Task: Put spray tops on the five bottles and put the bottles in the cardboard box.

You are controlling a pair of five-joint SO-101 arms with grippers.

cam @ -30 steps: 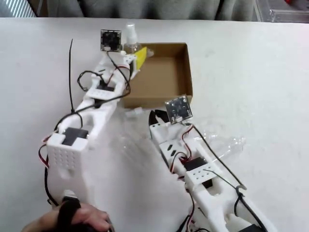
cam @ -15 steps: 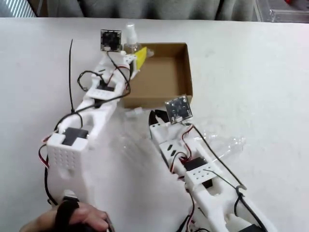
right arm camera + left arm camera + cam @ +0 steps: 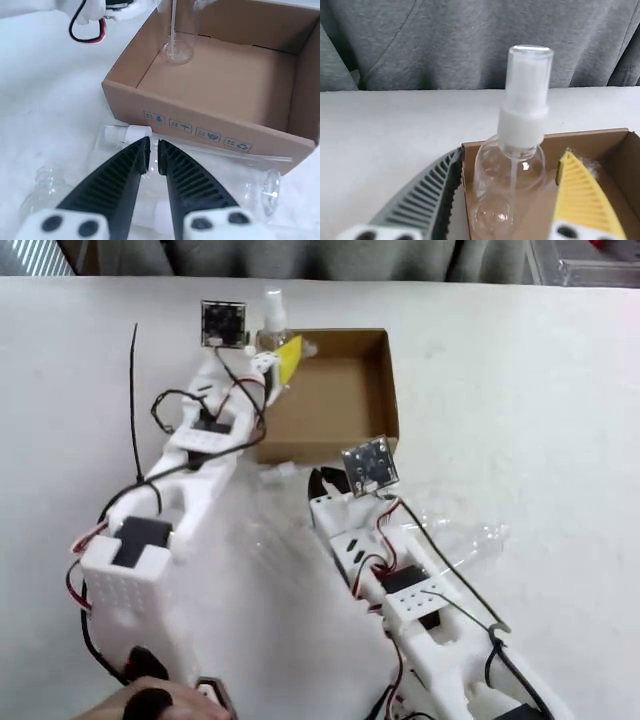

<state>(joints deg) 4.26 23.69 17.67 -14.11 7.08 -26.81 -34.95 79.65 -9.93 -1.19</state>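
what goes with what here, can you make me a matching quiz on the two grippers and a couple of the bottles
Things:
1. bottle with spray top
2. left gripper
3. right gripper
4. bottle without a top

Descriptions:
a. black fingers, almost together
b. lying on the table, outside the cardboard box
c. standing upright in a corner of the cardboard box
d. one grey finger, one yellow, spread apart

Pairs: 1-c, 2-d, 3-a, 4-b

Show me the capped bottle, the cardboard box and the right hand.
capped bottle (image 3: 522, 125), left wrist view, white collar.
cardboard box (image 3: 335, 400), high view, bare floor.
right hand (image 3: 154, 150), right wrist view, between fingertips.
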